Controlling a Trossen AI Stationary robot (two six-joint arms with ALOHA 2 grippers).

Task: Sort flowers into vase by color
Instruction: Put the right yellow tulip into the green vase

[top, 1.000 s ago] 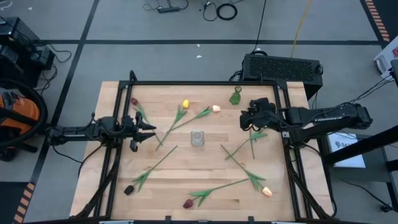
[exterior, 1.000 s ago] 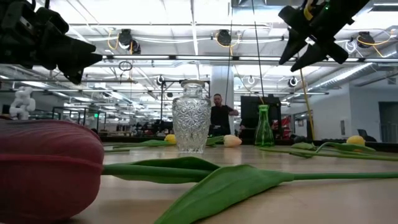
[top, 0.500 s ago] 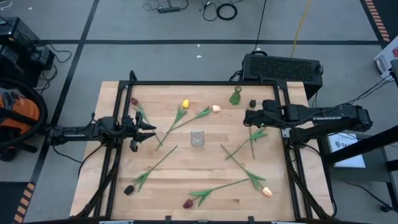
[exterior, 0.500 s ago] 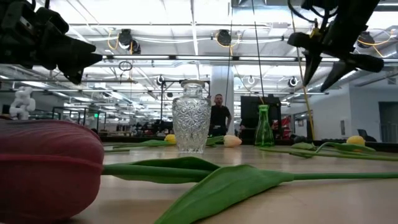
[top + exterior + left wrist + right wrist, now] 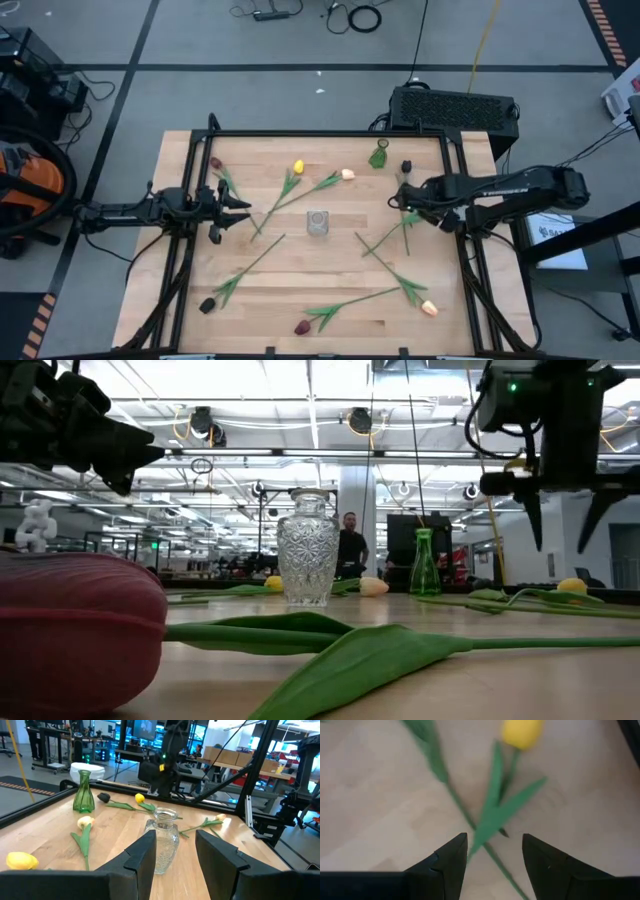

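**Right hand poised over a yellow tulip, vases unfilled**

We are looking down on a wooden surface (image 5: 330,270) inside a black frame, with tulips scattered across it. The right hand (image 5: 403,197) is hanging over the right side of the surface, pointing down, its fingers (image 5: 451,857) spread apart and pinching nothing. In the right wrist view a yellow tulip (image 5: 522,732) and its green stem and leaves are lying on the wood straight below the gap between the fingers. From the low view the same hand (image 5: 560,520) is hovering clear above the surface, not touching any flower.

The left hand (image 5: 235,211) is waiting at the left edge of the surface, its fingers (image 5: 142,855) spread and holding nothing, pointing toward the middle.

A clear glass vase (image 5: 318,222) is standing upright near the centre, with no flower in it. A green glass vase (image 5: 378,156) is standing near the far edge, also without flowers.

The flowers are all lying flat on the wood. A dark tulip (image 5: 215,164) is lying at the far left, a second yellow tulip (image 5: 297,167) and a peach tulip (image 5: 347,174) behind the clear vase. Another dark tulip (image 5: 406,167) is lying just beside the green vase. Along the near side we are counting a dark head (image 5: 206,306), a maroon head (image 5: 302,327) and a peach head (image 5: 429,308).

A person (image 5: 350,547) is standing in the room far behind the surface.
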